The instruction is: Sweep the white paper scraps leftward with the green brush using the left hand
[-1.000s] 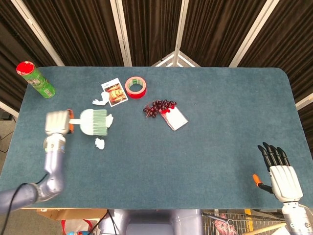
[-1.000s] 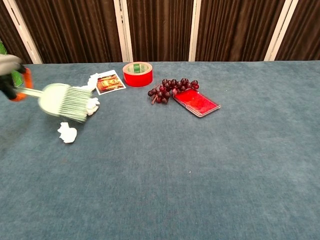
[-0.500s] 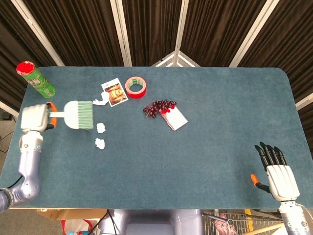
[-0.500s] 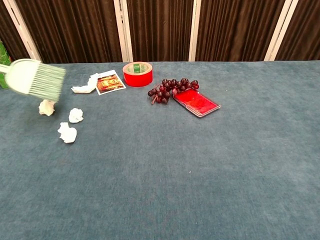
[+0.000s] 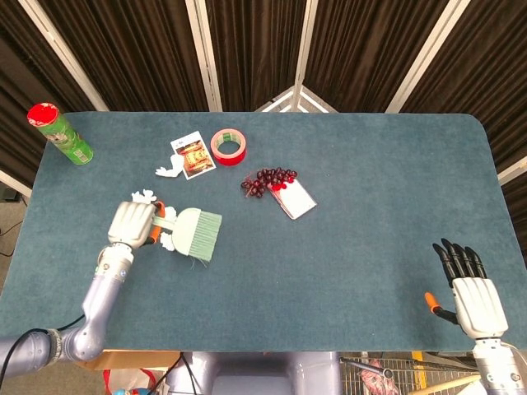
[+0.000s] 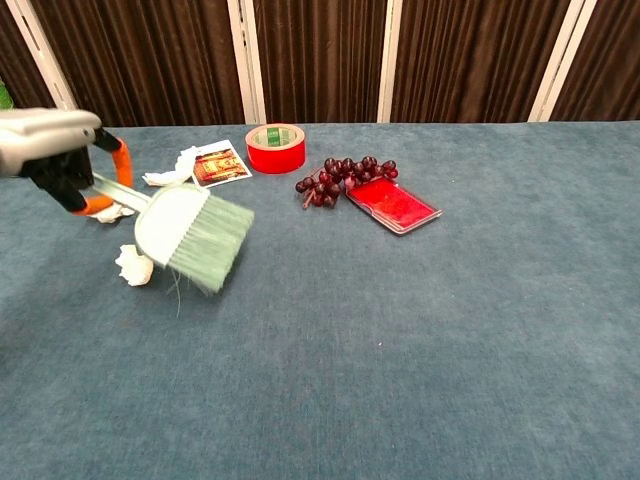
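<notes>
My left hand (image 5: 132,222) (image 6: 45,140) grips the pale green handle of the green brush (image 5: 196,234) (image 6: 195,235). The brush head hangs slightly above the cloth, bristles pointing right and toward the front. One white paper scrap (image 5: 169,242) (image 6: 133,266) lies just left of the brush head, partly hidden by it. Another scrap (image 5: 145,196) (image 6: 110,212) sits close behind my left hand. A third scrap (image 5: 169,171) (image 6: 170,176) lies by the photo card. My right hand (image 5: 473,295) rests open at the front right corner, holding nothing.
A photo card (image 5: 193,156), a red tape roll (image 5: 228,144), dark grapes (image 5: 268,181) and a red flat case (image 5: 296,197) lie in the middle back area. A green can with a red lid (image 5: 62,134) stands at the back left corner.
The brush swept left toward the table's left edge, then swung back right and toward the front, past the scraps. One scrap ended up further left. The right hand barely moved.
</notes>
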